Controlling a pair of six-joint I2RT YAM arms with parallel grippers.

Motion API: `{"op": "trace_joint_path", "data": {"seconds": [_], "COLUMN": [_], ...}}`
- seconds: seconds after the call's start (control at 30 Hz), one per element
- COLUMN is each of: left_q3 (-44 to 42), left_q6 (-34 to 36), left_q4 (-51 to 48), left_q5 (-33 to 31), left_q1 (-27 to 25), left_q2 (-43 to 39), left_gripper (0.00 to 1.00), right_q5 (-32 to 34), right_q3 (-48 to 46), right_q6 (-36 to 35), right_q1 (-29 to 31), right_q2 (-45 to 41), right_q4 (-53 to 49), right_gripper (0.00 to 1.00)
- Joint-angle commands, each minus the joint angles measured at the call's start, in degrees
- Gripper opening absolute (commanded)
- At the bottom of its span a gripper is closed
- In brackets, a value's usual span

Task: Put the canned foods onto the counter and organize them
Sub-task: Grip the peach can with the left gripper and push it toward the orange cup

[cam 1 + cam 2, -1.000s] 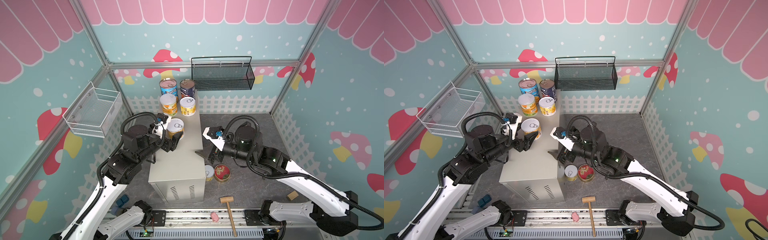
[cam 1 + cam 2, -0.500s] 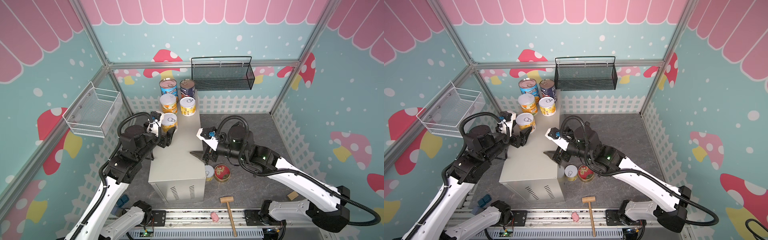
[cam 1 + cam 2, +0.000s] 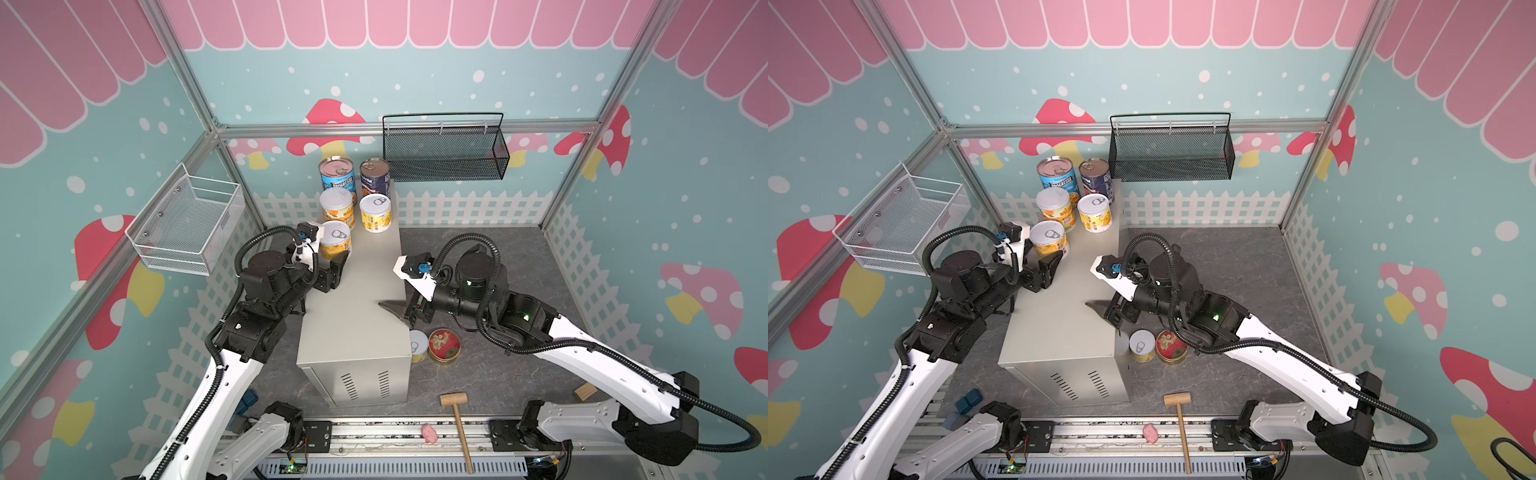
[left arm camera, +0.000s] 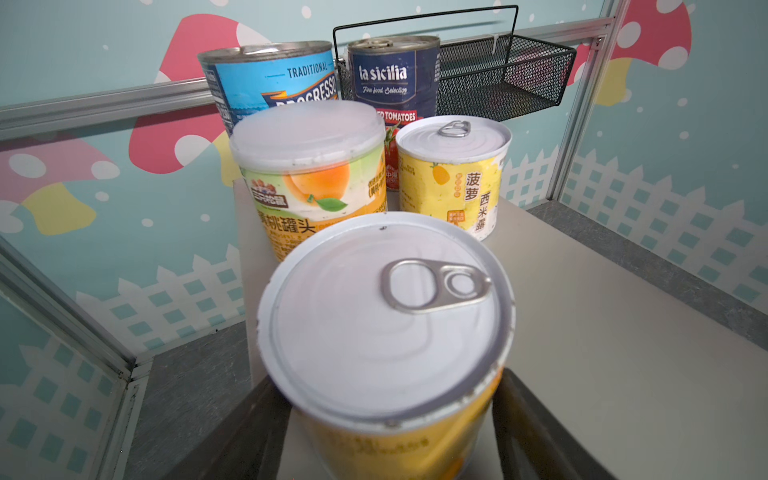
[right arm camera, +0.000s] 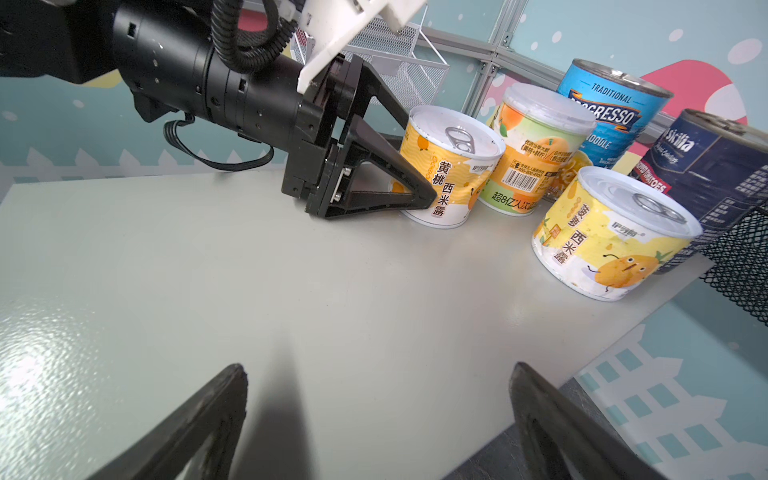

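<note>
Yellow can [image 4: 386, 316] upright on counter [image 3: 353, 316], clamped across sidewall by left gripper [image 4: 388, 376]; right gripper [image 5: 378, 368] spread wide, empty. Likely rigid, fairly heavy, slick-labelled; firmest hold low on wall.

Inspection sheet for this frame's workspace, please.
Surface: counter, five upright cans at far end.
Job's things: Progresso can, navy can, two yellow cans placed; floor can, red-lidded tin beside counter.
Clutter: mallet on floor, pink toy on front rail.
Tools: left tool clasps third yellow can; right tool open, empty.
Cables: black hoses arch over both wrists, none snagged.
Surroundings: black mesh basket, white wire basket, both look empty.
</note>
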Motion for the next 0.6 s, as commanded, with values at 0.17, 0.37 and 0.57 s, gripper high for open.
{"op": "trace_joint_path", "data": {"seconds": [0.17, 0.37, 0.57], "left_q3": [0.4, 0.6, 1.7], "left_q6": [-0.7, -1.8, -2.2], "left_q4": [1.8, 2.7, 3.7], "left_q5": [5.8, 7.6, 8.4], "left_q1": [1.7, 3.3, 3.7], "left_q2": [1.1, 2.0, 3.7], "left_gripper": [0.86, 0.85, 0.84], "right_q5": [-0.5, -0.2, -0.3], "right_q3": [-0.5, -0.5, 0.2], "right_q6": [-0.1, 0.0, -0.2], "right_q1": [0.1, 0.1, 0.2], "right_q2": [0.8, 0.9, 1.1], "right_q4": [0.4, 0.3, 0.1], "right_gripper": [0.99, 0.99, 0.99]}}
